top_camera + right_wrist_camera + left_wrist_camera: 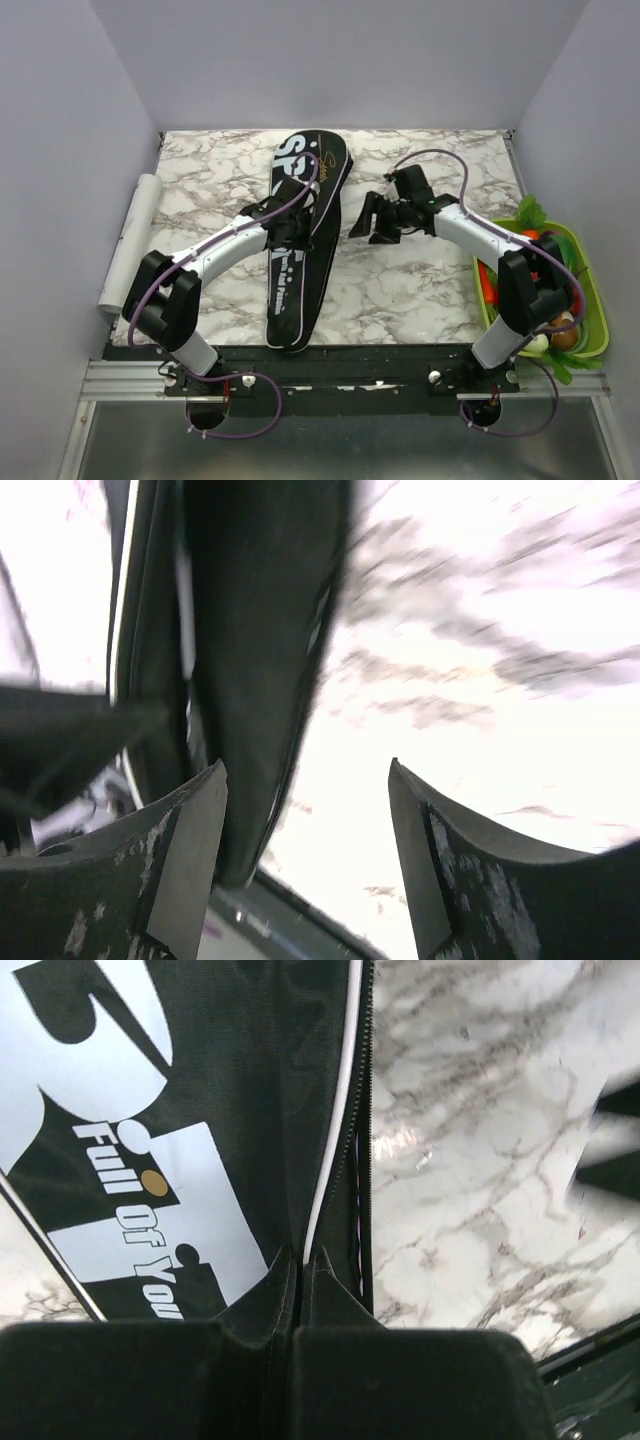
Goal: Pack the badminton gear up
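Observation:
The long black bag [292, 300] with white lettering lies lengthwise in the middle of the marble table, wide end at the back. My left gripper [284, 228] rests on its middle. In the left wrist view the jaws [300, 1256] are pressed together on the bag [250, 1080] at its white piping, beside the zipper [362, 1160]. My right gripper [372, 225] hovers just right of the bag. The right wrist view shows that gripper [305, 770] open with nothing between its fingers, and the bag's edge [250, 630] to its left. No rackets are in view.
A green basket [592, 300] of toy vegetables stands at the table's right edge, beside the right arm. A white roll [131, 240] lies along the left edge. Grey walls close in the table on three sides.

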